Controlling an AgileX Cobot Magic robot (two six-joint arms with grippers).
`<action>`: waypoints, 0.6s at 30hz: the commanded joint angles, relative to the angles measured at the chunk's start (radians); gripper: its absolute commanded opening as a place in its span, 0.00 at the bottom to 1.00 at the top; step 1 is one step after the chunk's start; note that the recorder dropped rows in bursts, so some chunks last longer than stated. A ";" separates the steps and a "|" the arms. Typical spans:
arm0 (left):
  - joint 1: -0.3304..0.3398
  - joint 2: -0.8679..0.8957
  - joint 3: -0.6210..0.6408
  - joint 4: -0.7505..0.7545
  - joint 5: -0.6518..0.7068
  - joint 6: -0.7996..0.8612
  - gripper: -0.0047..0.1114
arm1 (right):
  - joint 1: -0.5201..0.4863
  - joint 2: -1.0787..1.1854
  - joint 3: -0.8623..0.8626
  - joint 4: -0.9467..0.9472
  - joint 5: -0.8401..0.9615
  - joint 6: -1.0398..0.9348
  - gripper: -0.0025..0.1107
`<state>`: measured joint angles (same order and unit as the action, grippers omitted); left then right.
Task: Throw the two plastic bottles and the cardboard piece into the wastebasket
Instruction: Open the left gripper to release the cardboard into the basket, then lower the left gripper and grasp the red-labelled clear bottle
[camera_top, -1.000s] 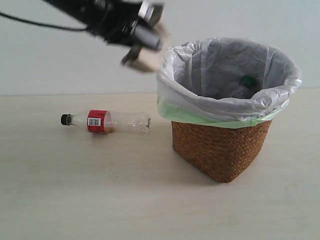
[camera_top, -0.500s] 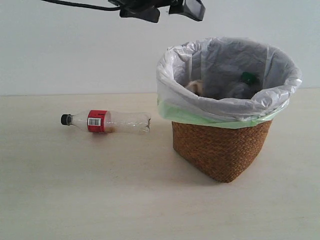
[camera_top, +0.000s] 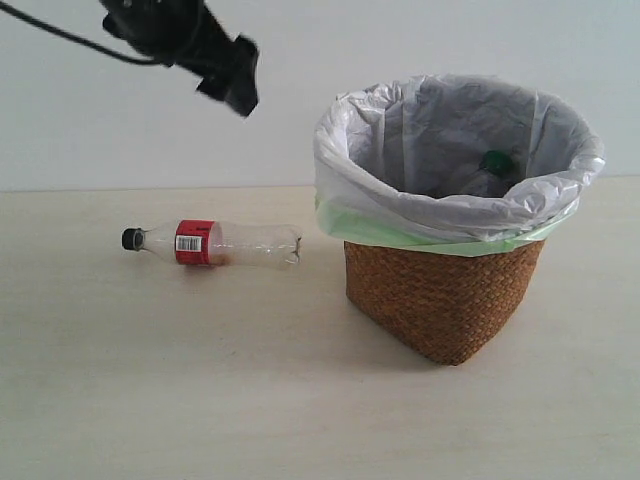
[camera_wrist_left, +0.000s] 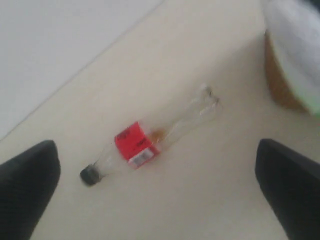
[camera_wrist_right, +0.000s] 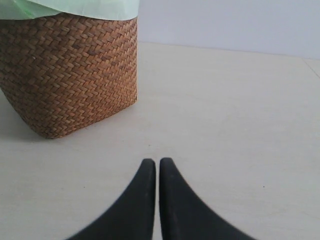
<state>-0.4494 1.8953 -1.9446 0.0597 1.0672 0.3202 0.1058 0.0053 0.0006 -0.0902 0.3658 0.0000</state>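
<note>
The slim clear bottle (camera_top: 212, 243) with black cap and red label lies on its side on the table, left of the wicker wastebasket (camera_top: 440, 300). Inside the white liner shows the green cap of the other bottle (camera_top: 494, 160). The cardboard piece is hidden. My left gripper (camera_top: 232, 85) hangs high above the table, left of the basket rim, open and empty; in its wrist view the bottle (camera_wrist_left: 150, 137) lies far below between the spread fingers (camera_wrist_left: 30, 175). My right gripper (camera_wrist_right: 157, 163) is shut on nothing, low over the table beside the basket (camera_wrist_right: 70, 75).
The basket's liner bag (camera_top: 360, 140) folds wide over the rim, with a pale green edge (camera_top: 400, 232). A pale wall stands behind the table. The table's back edge is in view.
The left arm has swung from above the basket's rim back to the left and lower. The cardboard piece seen dropping into the liner half a second ago no longer shows.
</note>
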 joint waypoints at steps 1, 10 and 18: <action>0.010 -0.002 0.139 0.092 -0.028 0.086 0.96 | -0.005 -0.005 -0.001 -0.001 -0.004 0.000 0.02; 0.010 0.087 0.286 0.135 -0.320 0.179 0.96 | -0.005 -0.005 -0.001 -0.001 -0.004 0.000 0.02; 0.010 0.302 0.286 0.278 -0.406 0.169 0.96 | -0.005 -0.005 -0.001 -0.001 -0.004 0.000 0.02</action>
<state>-0.4404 2.1420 -1.6639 0.2877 0.7140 0.4918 0.1058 0.0053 0.0006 -0.0902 0.3658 0.0000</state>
